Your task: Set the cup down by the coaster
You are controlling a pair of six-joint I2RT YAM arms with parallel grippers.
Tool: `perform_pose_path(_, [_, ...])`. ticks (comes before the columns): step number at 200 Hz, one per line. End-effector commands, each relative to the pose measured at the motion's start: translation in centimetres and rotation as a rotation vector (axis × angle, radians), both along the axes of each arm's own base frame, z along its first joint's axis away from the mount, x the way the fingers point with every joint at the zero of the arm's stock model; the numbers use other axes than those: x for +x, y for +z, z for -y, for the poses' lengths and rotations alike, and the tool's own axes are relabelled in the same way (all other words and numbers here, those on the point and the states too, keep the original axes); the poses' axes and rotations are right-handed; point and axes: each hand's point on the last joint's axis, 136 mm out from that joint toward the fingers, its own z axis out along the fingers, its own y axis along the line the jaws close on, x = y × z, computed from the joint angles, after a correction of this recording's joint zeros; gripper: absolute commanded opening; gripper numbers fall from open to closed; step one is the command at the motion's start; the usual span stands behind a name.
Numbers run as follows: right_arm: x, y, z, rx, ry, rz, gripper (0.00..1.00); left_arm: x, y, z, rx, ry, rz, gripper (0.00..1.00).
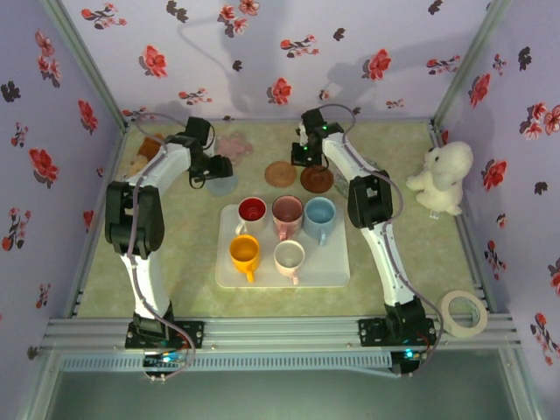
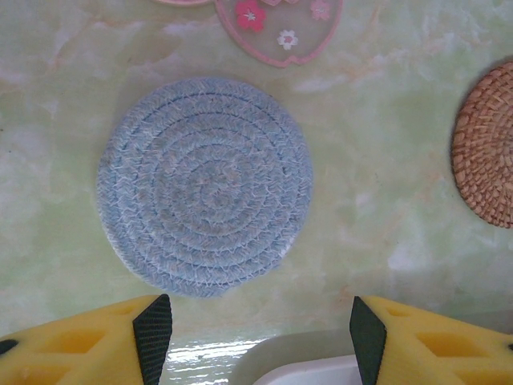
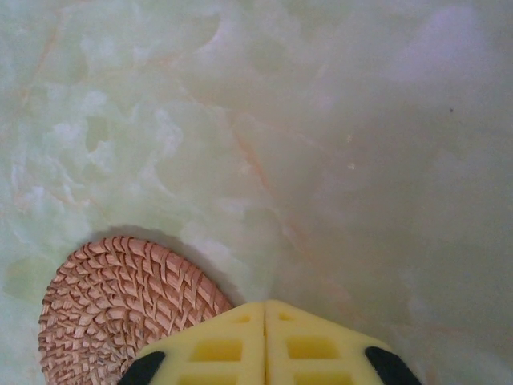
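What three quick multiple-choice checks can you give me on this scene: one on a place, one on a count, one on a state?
1. Where does the round blue woven coaster lie?
A. Against the back wall
B. On the marbled green table, under the left end effector
C. Hanging over the near edge

2. How many cups stand on the white rectangular tray?
A. Three
B. Seven
C. Five

3. How is the right end effector?
A. Shut
B. Wide open
C. Shut on a cup handle

Answers:
1 B: the left wrist view looks straight down on it between the open fingers.
2 C: the top view shows three in the back row and two in front.
3 A: in the right wrist view its two fingers meet with nothing between them.
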Motion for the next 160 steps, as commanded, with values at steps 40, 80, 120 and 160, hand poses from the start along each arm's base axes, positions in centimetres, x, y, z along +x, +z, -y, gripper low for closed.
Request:
perform_pose_path(40, [0.4,9.8,2.9,-0.068,-0.078,0.208,0.52,1.1,2.1,3.0,-0.046,-0.122,0.086,0.64])
perform_pose_path(80, [-1.9,11.0,6.1,-0.154,-0.168,0.240,0.99,1.8,1.6,3.4,-0.037,-0.123,0.075,0.61])
perform_pose_path(120, [-5.8,10.7,9.5,-0.183,-0.281,0.250,0.99,2.4,0.5,5.0,-0.082,-0.162,0.074,0.35])
perform_pose_path(160, [-10.7,9.7,13.4,-0.247,-0.398,0.239,0.99,3.2,-1.4,6.3,-0.113,-0.201,0.048,0.04])
